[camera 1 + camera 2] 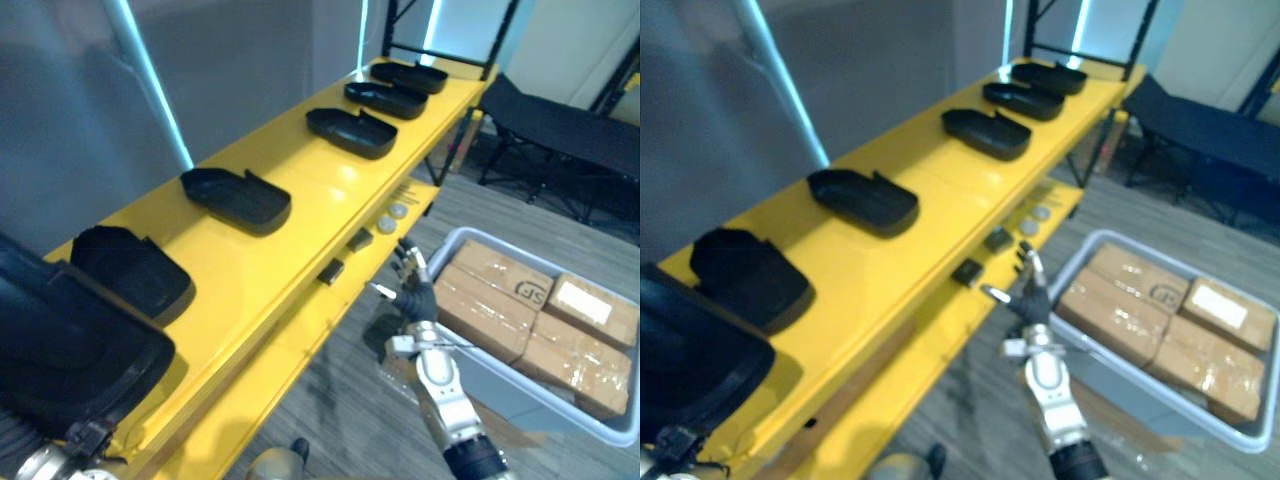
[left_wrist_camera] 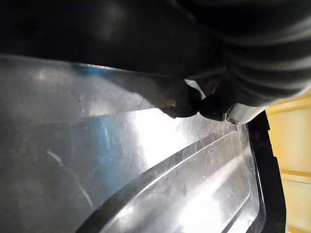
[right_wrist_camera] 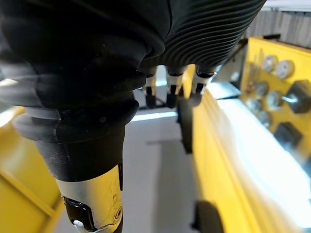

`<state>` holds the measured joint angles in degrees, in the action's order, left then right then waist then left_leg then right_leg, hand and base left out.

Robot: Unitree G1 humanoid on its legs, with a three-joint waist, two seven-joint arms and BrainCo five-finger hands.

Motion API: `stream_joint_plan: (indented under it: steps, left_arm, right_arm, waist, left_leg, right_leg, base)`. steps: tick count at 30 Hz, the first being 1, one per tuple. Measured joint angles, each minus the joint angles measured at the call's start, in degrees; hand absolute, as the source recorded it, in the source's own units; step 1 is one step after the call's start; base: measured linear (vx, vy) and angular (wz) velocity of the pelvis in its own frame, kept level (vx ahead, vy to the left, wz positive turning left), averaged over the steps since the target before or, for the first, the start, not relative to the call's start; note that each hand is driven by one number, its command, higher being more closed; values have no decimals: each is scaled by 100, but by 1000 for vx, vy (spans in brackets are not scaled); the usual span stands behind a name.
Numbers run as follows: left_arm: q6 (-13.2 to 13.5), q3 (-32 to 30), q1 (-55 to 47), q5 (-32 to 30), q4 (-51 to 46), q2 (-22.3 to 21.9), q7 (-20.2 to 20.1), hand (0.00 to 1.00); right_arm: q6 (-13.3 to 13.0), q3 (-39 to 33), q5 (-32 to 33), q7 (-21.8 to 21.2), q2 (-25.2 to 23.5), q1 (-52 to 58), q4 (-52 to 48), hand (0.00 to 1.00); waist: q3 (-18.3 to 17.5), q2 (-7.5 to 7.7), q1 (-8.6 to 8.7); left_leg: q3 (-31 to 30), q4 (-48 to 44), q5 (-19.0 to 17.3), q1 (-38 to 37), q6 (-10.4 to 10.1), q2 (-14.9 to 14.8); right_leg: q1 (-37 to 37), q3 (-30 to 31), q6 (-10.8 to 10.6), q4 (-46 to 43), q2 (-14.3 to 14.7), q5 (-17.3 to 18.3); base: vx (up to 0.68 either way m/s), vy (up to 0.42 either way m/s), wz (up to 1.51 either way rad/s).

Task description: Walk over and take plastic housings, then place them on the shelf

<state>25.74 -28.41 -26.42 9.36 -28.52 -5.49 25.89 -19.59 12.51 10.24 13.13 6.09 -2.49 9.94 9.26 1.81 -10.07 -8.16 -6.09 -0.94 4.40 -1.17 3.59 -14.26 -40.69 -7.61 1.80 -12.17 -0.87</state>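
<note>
Black housing (image 1: pixel 75 350) hangs tilted over the near end of the yellow shelf (image 1: pixel 260 270), carried by the left hand (image 2: pixel 252 63). Cannot tell whether it touches the shelf yet.

Risk, as I judge it: free space at this end is tight. It could land on the next housing (image 1: pixel 130 270), nearest of the 5 in the row, or overhang the front edge and tip to the floor once released. The plastic is glossy and the grip sits near 1 rim, so a slip looks possible if the wrist turns.

Left fingers (image 2: pixel 218 104): dark tips curled and pressed on the housing's shiny inner face, clamping it; the rest is hidden.

Right hand (image 1: pixel 415 292) hangs low beside the lower shelf (image 1: pixel 300 332), fingers straight and loosely spread, touching nothing. Grey bin (image 1: pixel 470 235) of boxes (image 1: pixel 490 295) stands near it.
</note>
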Motion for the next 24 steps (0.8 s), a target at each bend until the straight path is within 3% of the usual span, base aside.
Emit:
stream_joint_plan:
  steps: [3, 8, 12, 14, 18, 24]
  left_arm:
    - [37, 168, 88, 401, -2, -11, -235, 100]
    - [128, 507, 55, 229, -57, 46, -309, 100]
    - [190, 1007, 278, -102, -180, 545, -628, 100]
    - [266, 1290, 641, -89, -180, 889, -1015, 100]
    - [429, 1644, 1202, -90, -181, 1324, -1274, 100]
    - [420, 1773, 1062, -68, -147, 1396, -1326, 100]
  right_arm:
    - [24, -62, -71, 101, 45, 102, 57, 0]
    - [-37, -59, -99, -161, 44, 124, 64, 0]
    - [-166, -83, -86, -221, 60, 176, 35, 0]
    - [-270, -108, -117, -216, 140, 245, -36, 0]
    - [-425, -108, -411, -199, 452, -68, -36, 0]
    - [-443, -185, -422, -332, 533, -467, -199, 0]
  waist:
    - [82, -50, -90]
    - [209, -72, -83]
    - [285, -2, 146]
    - [349, -17, 278]
    - [467, -49, 274]
    - [771, -100, 155]
  left_leg:
    - [103, -45, 54, 61, -11, -10]
    - [283, -138, 39, 102, 19, -14]
    - [-19, -232, 85, 376, 28, 92]
    - [-344, -51, 248, 392, 26, 222]
    - [-545, 150, 612, 488, -14, 252]
    - [-476, 107, 593, 301, -31, 187]
  right_leg:
    - [-38, -172, 78, -168, -67, 85]
    - [29, -127, 183, -454, -189, 314]
    - [405, 718, 94, -804, -29, 750]
    - [479, 1037, 93, -966, 49, 966]
    - [593, 1122, 98, -1078, 47, 985]
    - [522, 1356, 230, -1236, 63, 1064]
  base:
    - [-46, 73, 55]
    - [-36, 66, 6]
    - [-50, 8, 37]
    - [-12, -52, 85]
    - [43, -28, 53]
    - [-28, -17, -5]
